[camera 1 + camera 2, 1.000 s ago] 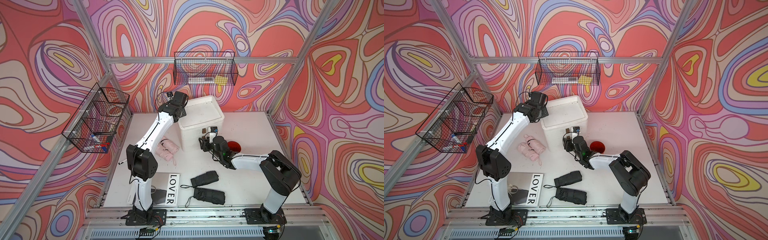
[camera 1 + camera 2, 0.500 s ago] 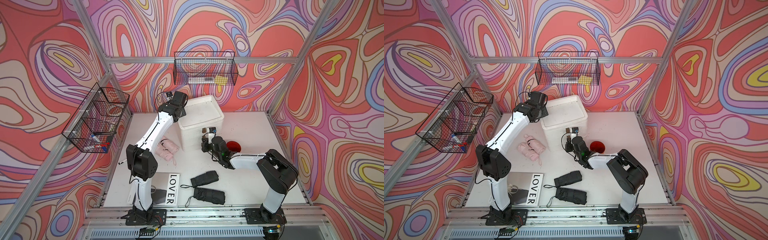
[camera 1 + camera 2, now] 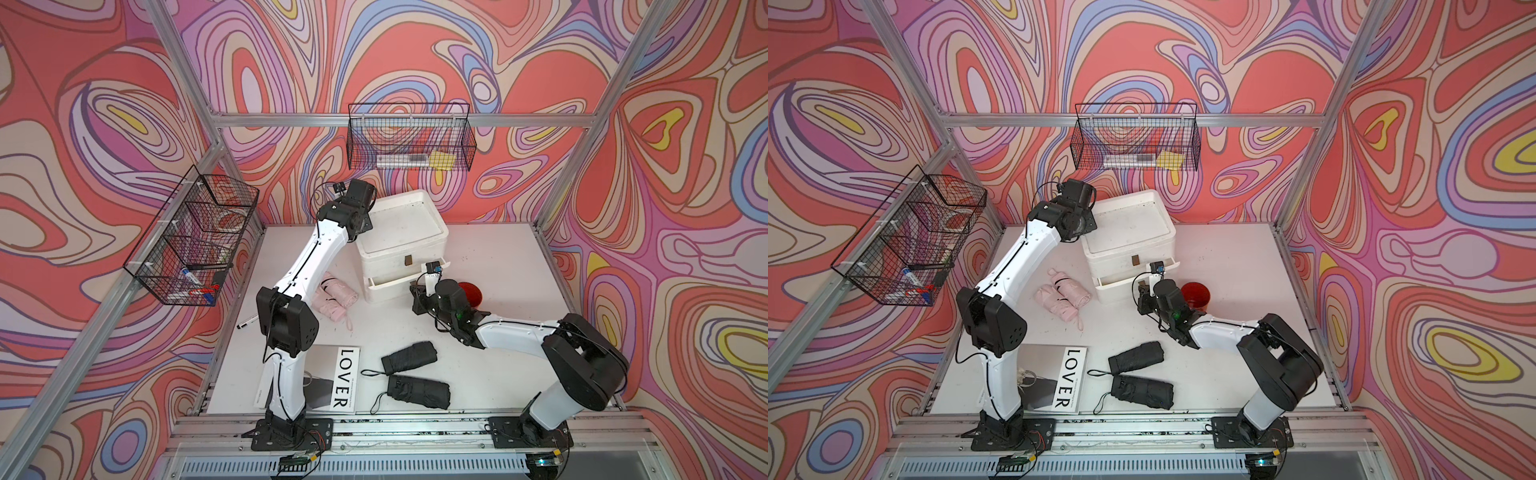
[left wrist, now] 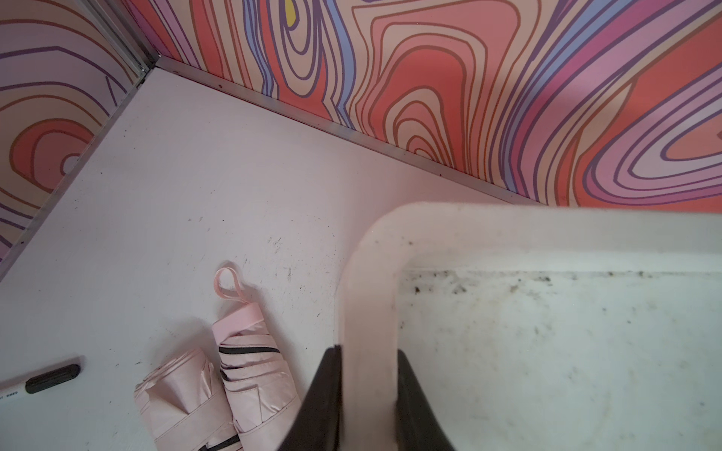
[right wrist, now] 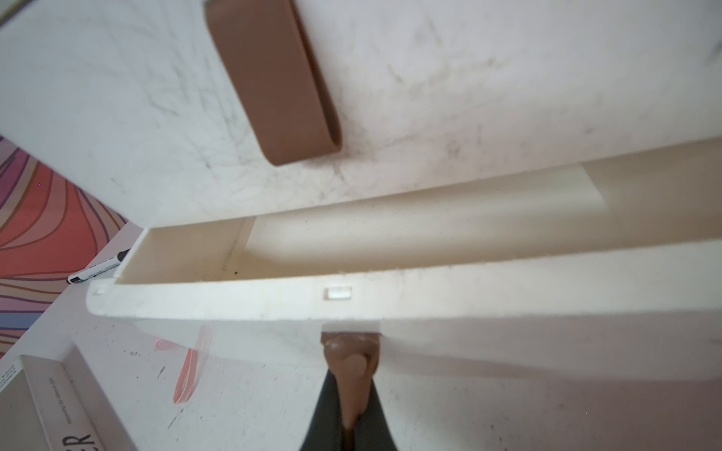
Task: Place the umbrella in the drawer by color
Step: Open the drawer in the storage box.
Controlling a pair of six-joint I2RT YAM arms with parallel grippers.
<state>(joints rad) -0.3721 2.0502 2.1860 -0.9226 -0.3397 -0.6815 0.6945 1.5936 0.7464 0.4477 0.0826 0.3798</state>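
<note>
Swirling pink-and-coral walls box in a white tabletop [image 3: 498,266], with a white two-drawer chest [image 3: 401,232] at the back. The left gripper [image 4: 367,353] is clamped over the chest's top rim [image 4: 371,273]; the right gripper [image 5: 351,384] is pinched tight on the brown pull tab [image 5: 349,351] of the lower drawer [image 3: 388,289], which stands only a crack open. Two pink umbrellas [image 3: 336,297] lie just beside the chest, two black umbrellas [image 3: 409,357] nearer the front. They look light, soft and squashy; I'd grab mid-bundle, not the wrist loops. A red cup [image 3: 471,293] sits close behind that gripper, and the drawer gap looks too narrow for a bundle.
</note>
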